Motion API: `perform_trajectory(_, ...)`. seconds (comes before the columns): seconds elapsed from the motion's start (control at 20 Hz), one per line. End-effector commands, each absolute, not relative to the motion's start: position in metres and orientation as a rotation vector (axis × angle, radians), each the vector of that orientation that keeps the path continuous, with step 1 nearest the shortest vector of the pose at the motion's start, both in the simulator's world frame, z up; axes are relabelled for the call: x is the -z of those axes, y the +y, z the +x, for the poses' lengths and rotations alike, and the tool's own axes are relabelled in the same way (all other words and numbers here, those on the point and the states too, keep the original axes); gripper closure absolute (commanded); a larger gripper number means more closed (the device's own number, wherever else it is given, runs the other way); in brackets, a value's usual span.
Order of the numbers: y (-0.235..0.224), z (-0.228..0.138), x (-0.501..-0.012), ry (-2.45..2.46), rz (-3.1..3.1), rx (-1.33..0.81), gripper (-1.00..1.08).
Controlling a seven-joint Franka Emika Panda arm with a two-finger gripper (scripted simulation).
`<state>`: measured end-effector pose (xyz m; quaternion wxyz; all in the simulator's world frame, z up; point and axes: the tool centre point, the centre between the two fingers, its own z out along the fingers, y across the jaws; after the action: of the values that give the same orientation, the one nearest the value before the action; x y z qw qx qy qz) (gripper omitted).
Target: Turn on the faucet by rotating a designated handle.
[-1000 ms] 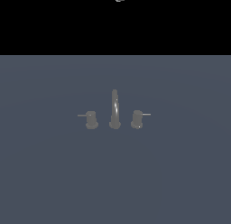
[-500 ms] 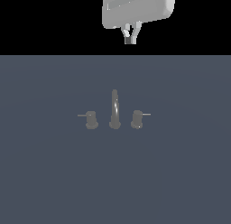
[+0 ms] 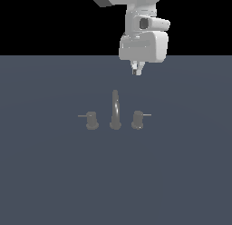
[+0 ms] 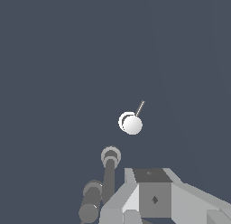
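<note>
The faucet is seen standing on a flat gray-blue floor, with the arched spout in the middle and a stubby valve to either side. In the exterior view the handle lies on that view's right, its thin rod pointing outward; the other valve mirrors it on the left. The gripper is held above and behind the handle, well apart from it, touching nothing. Its fingers appear close together there, but whether the jaws are fully closed cannot be told. The wrist view alone shows the handle from above as a pale round cap, with the spout nearby.
</note>
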<state>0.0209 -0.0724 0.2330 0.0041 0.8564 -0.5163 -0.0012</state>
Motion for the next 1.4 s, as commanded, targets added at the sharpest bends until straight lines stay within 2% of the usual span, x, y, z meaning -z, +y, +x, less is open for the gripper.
perform_trajectory(0.0,-0.081,0.030,-0.208,-1.718,2.621,0.002,1.08)
perform_trajectory(0.4,-0.104,0.049,-0.128,-1.999,2.419,0.000,1.08)
perform_trajectory(0.7,-0.116,0.053,-0.087,-2.129,2.308,0.000,1.08)
perform_trajectory(1.0,-0.121,0.054,-0.066,-2.192,2.250,0.000,1.08)
perform_trajectory(1.35,-0.122,0.054,-0.064,-2.199,2.243,0.001,1.08)
